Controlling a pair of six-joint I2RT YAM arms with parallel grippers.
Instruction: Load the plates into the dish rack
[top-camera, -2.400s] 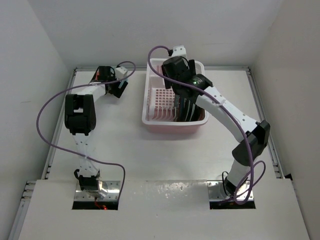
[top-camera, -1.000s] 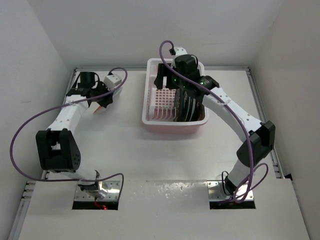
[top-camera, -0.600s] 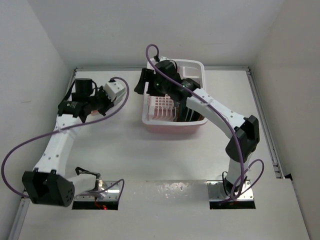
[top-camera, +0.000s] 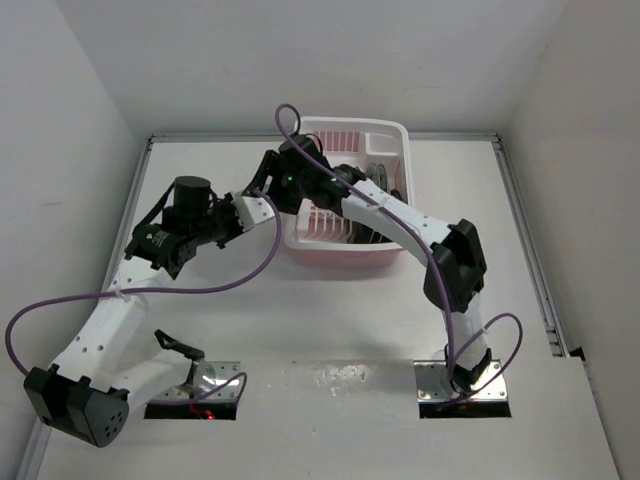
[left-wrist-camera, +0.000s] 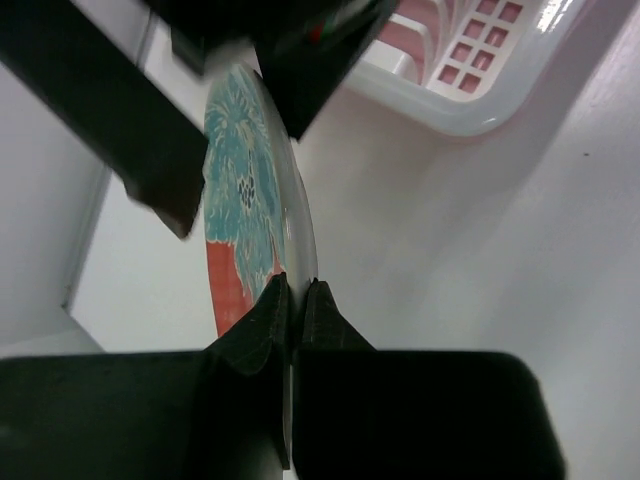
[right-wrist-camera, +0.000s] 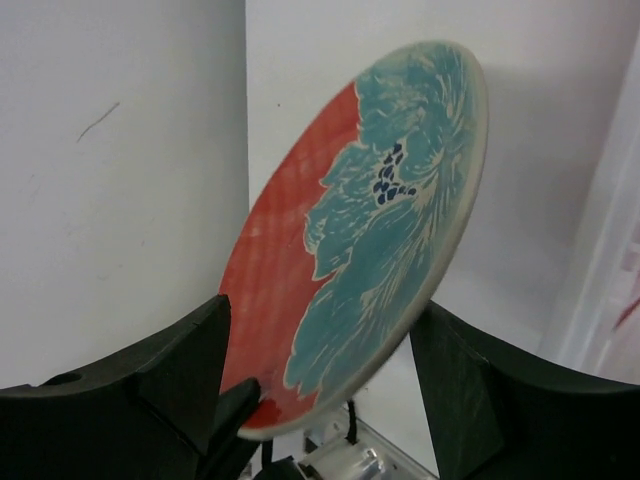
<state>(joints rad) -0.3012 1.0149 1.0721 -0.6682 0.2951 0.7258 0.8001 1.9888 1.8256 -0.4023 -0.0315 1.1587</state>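
handover time: left gripper (left-wrist-camera: 293, 290) is pinched tight on the rim of the red plate (right-wrist-camera: 370, 230), held on edge just left of the dish rack (top-camera: 345, 256), right gripper (right-wrist-camera: 320, 352) wide open around it, so i'd clamp squarely on the rim before lefty lets go
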